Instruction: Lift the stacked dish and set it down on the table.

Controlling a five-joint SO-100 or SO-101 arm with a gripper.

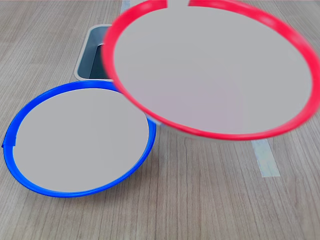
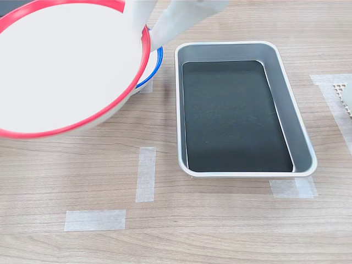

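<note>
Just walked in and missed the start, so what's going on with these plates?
The claw, its pale fingers showing only in the second exterior view, grips the rim of the red-rimmed plate and holds it tilted in the air. The blue-rimmed plate lies on the table below it. The metal tray beside them is empty. The red plate is not yet set down.

The first exterior view looks steeply down from close by onto the counter point(image 1: 210, 200), the tray point(image 1: 90, 50) at its far edge. The second exterior view looks obliquely down from farther off, tray point(image 2: 286, 104) nearer. Both share the red dish point(image 1: 215, 70) point(image 2: 60, 66).
</note>
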